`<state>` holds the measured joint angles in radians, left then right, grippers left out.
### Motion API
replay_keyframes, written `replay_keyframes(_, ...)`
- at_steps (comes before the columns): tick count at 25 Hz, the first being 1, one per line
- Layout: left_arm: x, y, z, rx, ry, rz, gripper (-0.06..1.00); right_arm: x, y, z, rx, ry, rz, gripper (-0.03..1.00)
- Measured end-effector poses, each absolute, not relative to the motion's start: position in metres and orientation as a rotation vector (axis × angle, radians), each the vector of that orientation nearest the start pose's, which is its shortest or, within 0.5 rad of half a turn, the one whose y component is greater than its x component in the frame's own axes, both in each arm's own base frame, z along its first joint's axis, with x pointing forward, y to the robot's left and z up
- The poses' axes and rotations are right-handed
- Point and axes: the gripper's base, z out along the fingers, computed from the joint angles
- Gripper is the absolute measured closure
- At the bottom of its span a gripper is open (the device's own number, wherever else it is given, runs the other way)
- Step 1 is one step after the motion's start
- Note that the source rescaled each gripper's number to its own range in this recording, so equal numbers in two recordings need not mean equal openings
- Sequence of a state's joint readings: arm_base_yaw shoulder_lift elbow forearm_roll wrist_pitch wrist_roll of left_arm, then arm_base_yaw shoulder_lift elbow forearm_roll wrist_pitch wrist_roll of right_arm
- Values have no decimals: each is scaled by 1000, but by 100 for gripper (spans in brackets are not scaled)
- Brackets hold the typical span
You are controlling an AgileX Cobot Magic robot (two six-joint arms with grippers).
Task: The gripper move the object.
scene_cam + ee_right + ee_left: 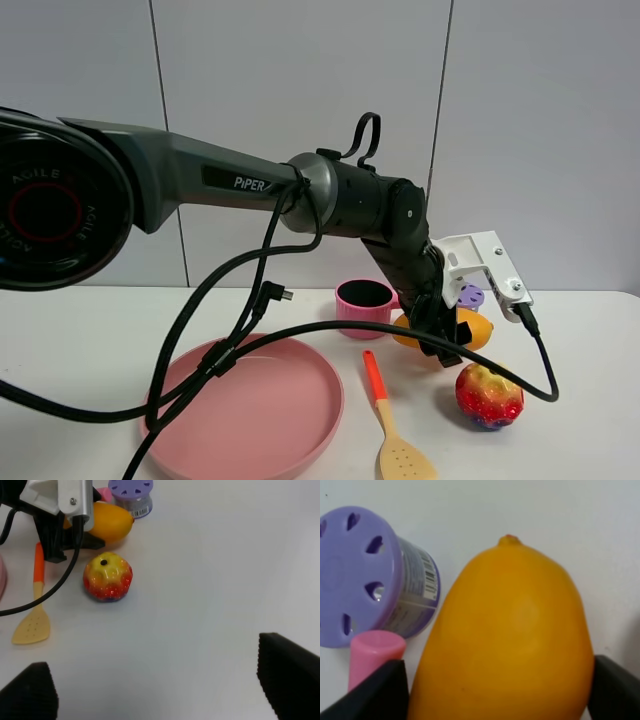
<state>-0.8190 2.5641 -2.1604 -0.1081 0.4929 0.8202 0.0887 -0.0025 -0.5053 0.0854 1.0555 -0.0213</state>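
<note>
The object is a smooth yellow-orange mango (474,328) lying on the white table, just right of the pink pot (365,300). It also shows in the left wrist view (505,630) and the right wrist view (112,520). My left gripper (445,342) reaches across from the left on the dark PiPER arm. Its black fingers (370,692) press against both sides of the mango, so the left gripper (500,692) is shut on it. My right gripper (160,690) is open and empty over bare table, well away from the mango.
A purple can (355,575) stands just behind the mango, next to the pot's pink handle (372,652). A bumpy red-yellow fruit (489,395) lies in front. An orange-handled spatula (395,440) and a pink plate (250,410) lie to the left. Black cables (300,335) hang over the plate.
</note>
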Motion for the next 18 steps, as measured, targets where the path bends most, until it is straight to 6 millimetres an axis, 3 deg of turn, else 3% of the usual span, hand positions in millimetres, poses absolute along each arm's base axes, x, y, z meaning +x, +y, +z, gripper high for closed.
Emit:
replay_keyframes(8,383,-416,122,1665,1700,-112,35,-6,6,279,-116,2028,144,-3)
replay_keyframes(11,381,-415,128,1662,1737,-126,28,-6,6,279,-116,2028,144,-3)
replay_keyframes(14,377,-410,156,1639,1785,-141,26,-6,6,279,-116,2028,144,-3)
replay_keyframes(18,369,-392,223,1512,1897,-190,26,-6,6,279,-116,2028,144,-3)
